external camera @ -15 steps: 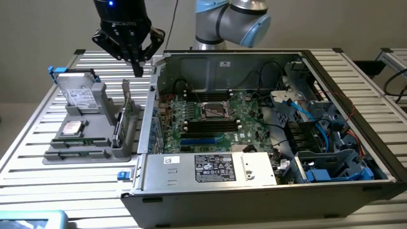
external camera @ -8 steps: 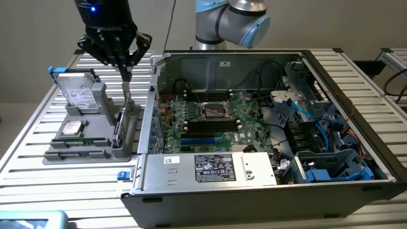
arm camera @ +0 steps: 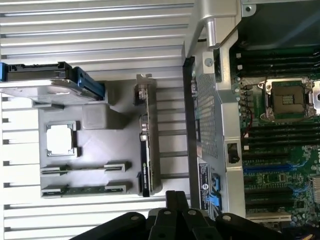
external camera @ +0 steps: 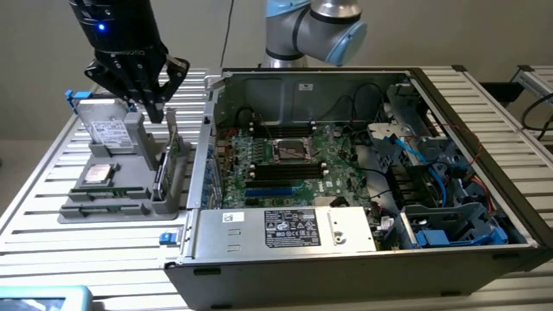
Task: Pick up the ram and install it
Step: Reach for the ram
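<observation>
**A:** Where is the ram (external camera: 108,193) (arm camera: 85,190)?

**B:** In the grey holder (external camera: 129,170) (arm camera: 115,145), which sits on the slatted table (external camera: 35,214) (arm camera: 100,35) to the exterior view's left of the open case (external camera: 346,272) (arm camera: 220,125). It is a slim green strip in one of the two long slots, near the loose CPU (external camera: 100,173) (arm camera: 61,138).

**A:** And the gripper (external camera: 155,115) (arm camera: 172,200)?

**B:** Its black fingers are pressed together to a point, with nothing between them. It hangs over the holder, between the upright hard drive (external camera: 111,129) (arm camera: 45,90) and the tall green card (external camera: 173,155) (arm camera: 150,145) — well apart from the ram.

**A:** Is it touching either one?

**B:** I cannot tell. In the exterior view the tips fall just beside the top of the card's bracket.

**A:** What about the case?

**B:** It lies on its side, open, with the motherboard (external camera: 328,146) (arm camera: 280,165) facing up — dark memory slots run on either side of the bare processor socket (external camera: 292,150) (arm camera: 287,100).
</observation>
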`<state>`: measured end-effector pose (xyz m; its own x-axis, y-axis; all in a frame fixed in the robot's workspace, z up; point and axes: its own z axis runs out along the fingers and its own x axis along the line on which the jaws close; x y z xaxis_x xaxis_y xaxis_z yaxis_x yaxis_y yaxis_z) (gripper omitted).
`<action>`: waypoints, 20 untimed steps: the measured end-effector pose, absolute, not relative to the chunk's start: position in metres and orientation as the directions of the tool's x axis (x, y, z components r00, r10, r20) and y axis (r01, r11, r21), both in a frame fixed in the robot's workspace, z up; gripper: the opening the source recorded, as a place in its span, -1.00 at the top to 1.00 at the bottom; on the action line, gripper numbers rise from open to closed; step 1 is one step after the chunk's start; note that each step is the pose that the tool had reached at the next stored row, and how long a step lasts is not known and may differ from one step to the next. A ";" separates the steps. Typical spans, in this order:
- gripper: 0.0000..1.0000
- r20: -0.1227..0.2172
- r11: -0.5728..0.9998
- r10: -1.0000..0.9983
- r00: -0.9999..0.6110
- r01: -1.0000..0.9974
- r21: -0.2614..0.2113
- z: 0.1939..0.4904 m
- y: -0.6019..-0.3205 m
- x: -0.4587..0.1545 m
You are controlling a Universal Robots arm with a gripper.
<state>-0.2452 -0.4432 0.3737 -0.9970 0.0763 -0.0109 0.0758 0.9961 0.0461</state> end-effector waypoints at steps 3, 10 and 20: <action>0.79 -0.010 0.996 0.076 -0.997 0.076 0.046 0.370 -0.445 -0.257; 0.79 -0.005 0.996 0.076 -0.997 0.076 0.046 0.365 -0.449 -0.285; 0.79 0.003 0.996 0.076 -0.997 0.076 0.045 0.351 -0.449 -0.326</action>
<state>-0.3263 -0.4490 0.3512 -0.9971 0.0764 0.0032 0.0764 0.9961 0.0450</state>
